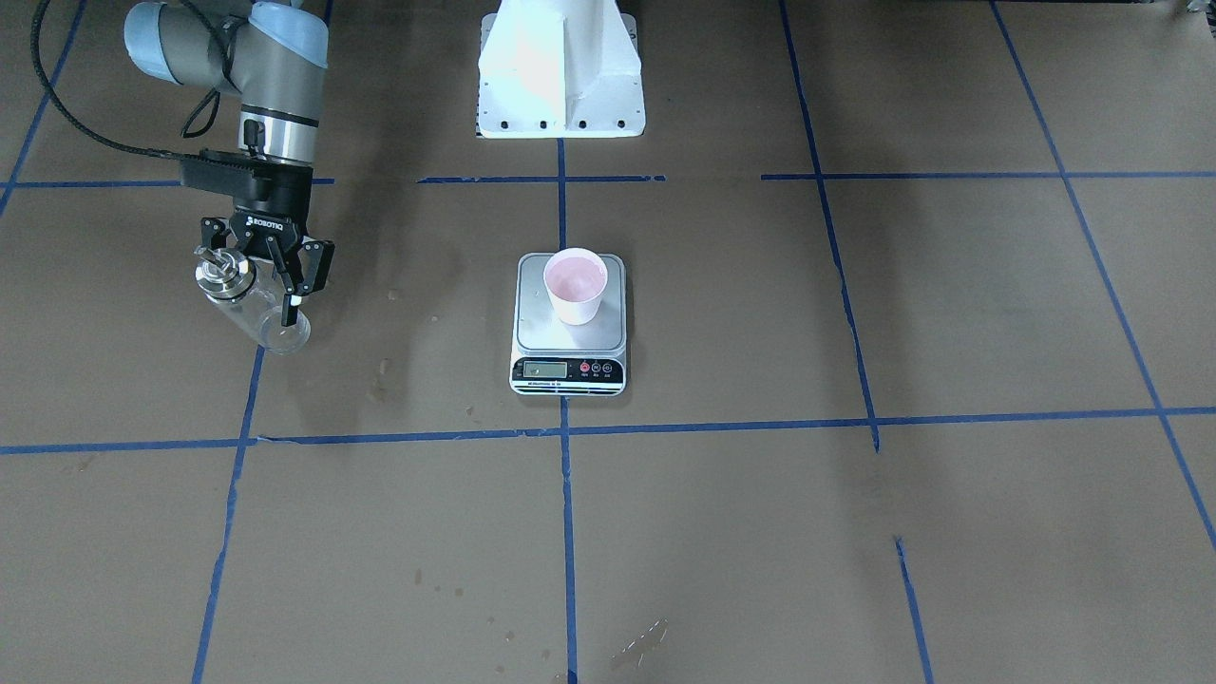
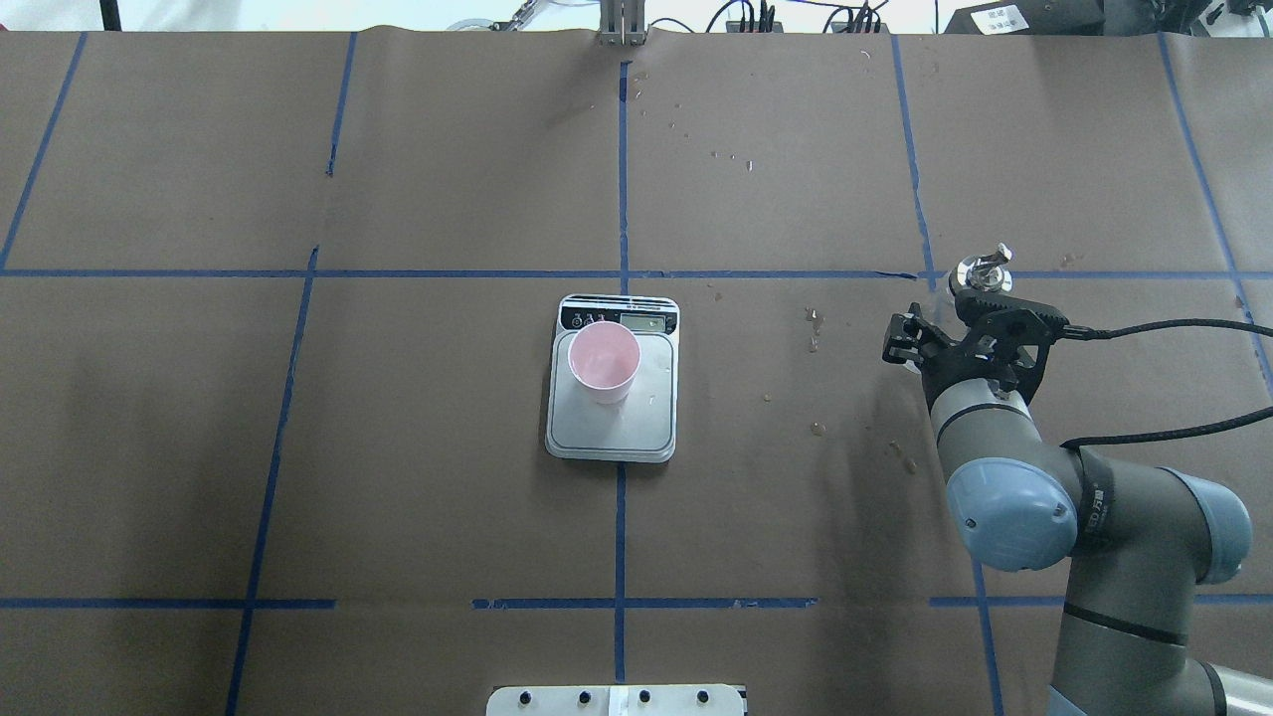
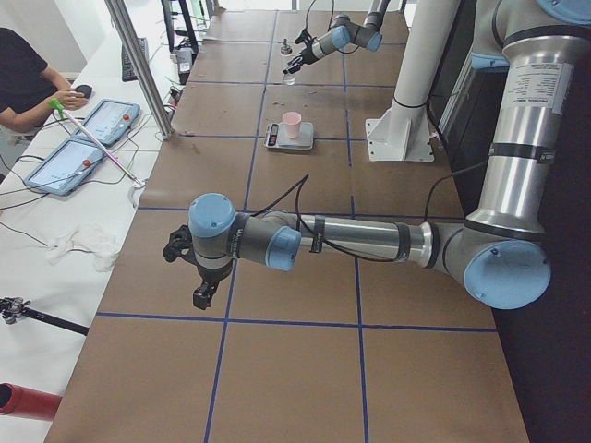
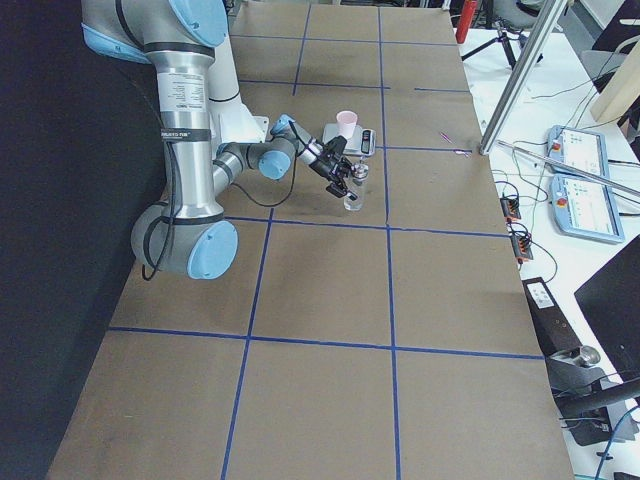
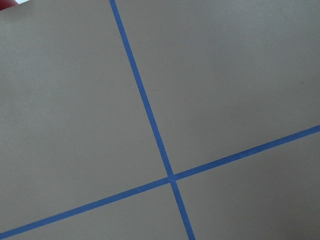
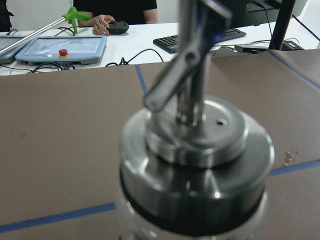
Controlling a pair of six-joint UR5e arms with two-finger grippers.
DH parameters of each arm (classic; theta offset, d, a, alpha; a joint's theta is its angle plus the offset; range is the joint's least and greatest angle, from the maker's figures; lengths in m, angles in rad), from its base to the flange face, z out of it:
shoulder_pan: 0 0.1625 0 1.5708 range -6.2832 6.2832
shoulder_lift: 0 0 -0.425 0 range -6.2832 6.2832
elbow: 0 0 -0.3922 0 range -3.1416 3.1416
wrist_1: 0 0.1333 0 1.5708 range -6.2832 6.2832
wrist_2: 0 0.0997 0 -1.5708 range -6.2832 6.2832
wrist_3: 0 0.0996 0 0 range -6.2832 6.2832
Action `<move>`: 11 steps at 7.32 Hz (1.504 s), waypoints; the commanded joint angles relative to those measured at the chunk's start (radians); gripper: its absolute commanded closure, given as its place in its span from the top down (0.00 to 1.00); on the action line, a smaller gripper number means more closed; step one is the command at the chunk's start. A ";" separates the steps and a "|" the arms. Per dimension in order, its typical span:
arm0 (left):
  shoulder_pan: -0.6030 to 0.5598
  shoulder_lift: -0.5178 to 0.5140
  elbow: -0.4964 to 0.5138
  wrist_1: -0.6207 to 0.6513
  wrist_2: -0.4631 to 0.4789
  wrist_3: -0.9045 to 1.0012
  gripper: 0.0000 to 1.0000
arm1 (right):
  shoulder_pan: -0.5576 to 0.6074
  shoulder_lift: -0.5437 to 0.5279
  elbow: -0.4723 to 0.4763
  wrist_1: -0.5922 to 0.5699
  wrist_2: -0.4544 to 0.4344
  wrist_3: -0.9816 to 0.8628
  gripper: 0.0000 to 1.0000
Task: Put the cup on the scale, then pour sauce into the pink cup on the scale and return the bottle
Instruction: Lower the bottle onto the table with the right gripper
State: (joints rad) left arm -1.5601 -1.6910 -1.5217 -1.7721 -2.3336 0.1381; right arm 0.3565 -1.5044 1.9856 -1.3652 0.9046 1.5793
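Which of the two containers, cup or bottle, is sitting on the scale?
The small pale pink paper cup: it stands on the flat silver-topped kitchen scale, while the clear glass bottle with the silver collar is well off to its side.

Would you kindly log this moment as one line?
pink cup: on scale | right claw: around tilted glass bottle, grip unclear | left claw: far from scale, state unclear

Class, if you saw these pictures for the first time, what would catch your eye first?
The pink cup standing on the silver scale at the table's centre stands out first. Next comes the right gripper at the clear glass bottle, on the robot's right side.
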 commanded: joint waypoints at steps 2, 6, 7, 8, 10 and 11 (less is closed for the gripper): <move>0.000 -0.007 0.000 0.000 0.002 0.000 1.00 | 0.004 -0.034 -0.005 -0.008 0.059 -0.001 0.00; 0.000 -0.010 0.000 0.000 0.017 0.000 1.00 | 0.002 -0.033 -0.014 -0.008 0.082 -0.001 0.00; 0.000 -0.015 0.000 0.000 0.023 0.000 1.00 | 0.002 -0.033 -0.020 -0.008 0.082 0.001 0.00; 0.000 -0.015 0.000 0.000 0.023 0.000 1.00 | 0.002 -0.031 -0.030 -0.008 0.082 0.001 0.00; 0.000 -0.016 0.000 0.000 0.023 0.000 1.00 | 0.002 -0.033 -0.028 -0.006 0.106 0.001 0.00; 0.000 -0.016 0.000 0.000 0.023 0.000 1.00 | 0.002 -0.031 -0.028 -0.006 0.106 -0.001 0.41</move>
State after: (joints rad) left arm -1.5601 -1.7067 -1.5217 -1.7717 -2.3100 0.1381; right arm 0.3590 -1.5361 1.9570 -1.3716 1.0032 1.5797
